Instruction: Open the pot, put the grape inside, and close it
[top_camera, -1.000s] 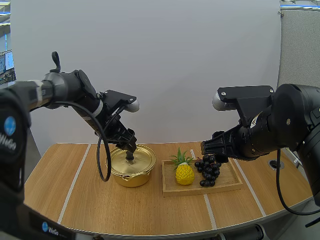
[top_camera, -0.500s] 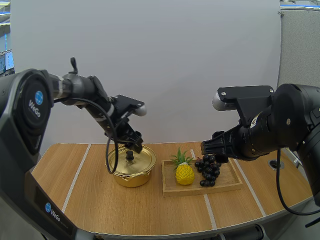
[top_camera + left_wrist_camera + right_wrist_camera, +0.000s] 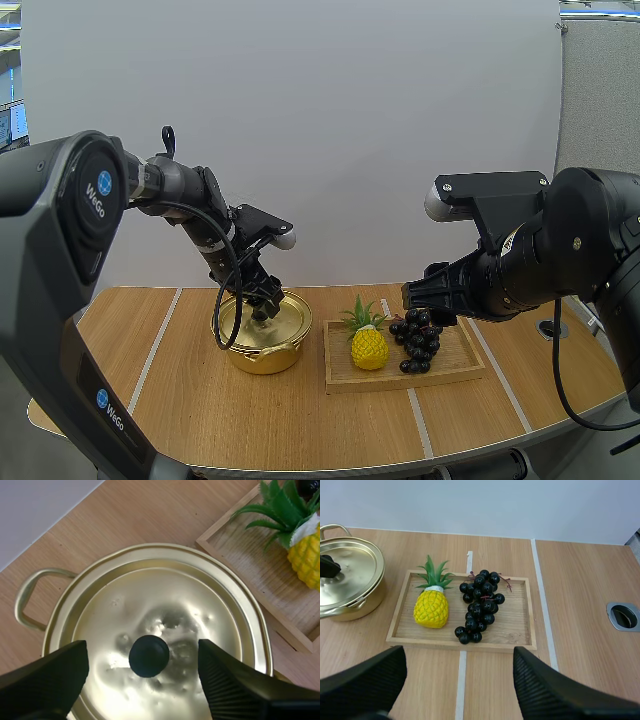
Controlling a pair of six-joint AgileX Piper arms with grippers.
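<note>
- The left pincer (image 3: 142, 655) is spread wide over the pot (image 3: 265, 350), its fingers on either side of the lid's (image 3: 170, 600) black knob (image 3: 148, 655) and clear of it.
- The lid sits shut on the pot.
- The grapes (image 3: 480, 607) lie in the tray (image 3: 462, 643), just beside a pineapple (image 3: 431, 609); the tray is near the pot on the counter (image 3: 580, 605).
- The right pincer (image 3: 460, 655) is released, holding nothing, and hovers above the tray's near edge.

Black arms (image 3: 580, 240), blue WeGo badges (image 3: 102, 185), ribbed end effector (image 3: 142, 645)
</note>
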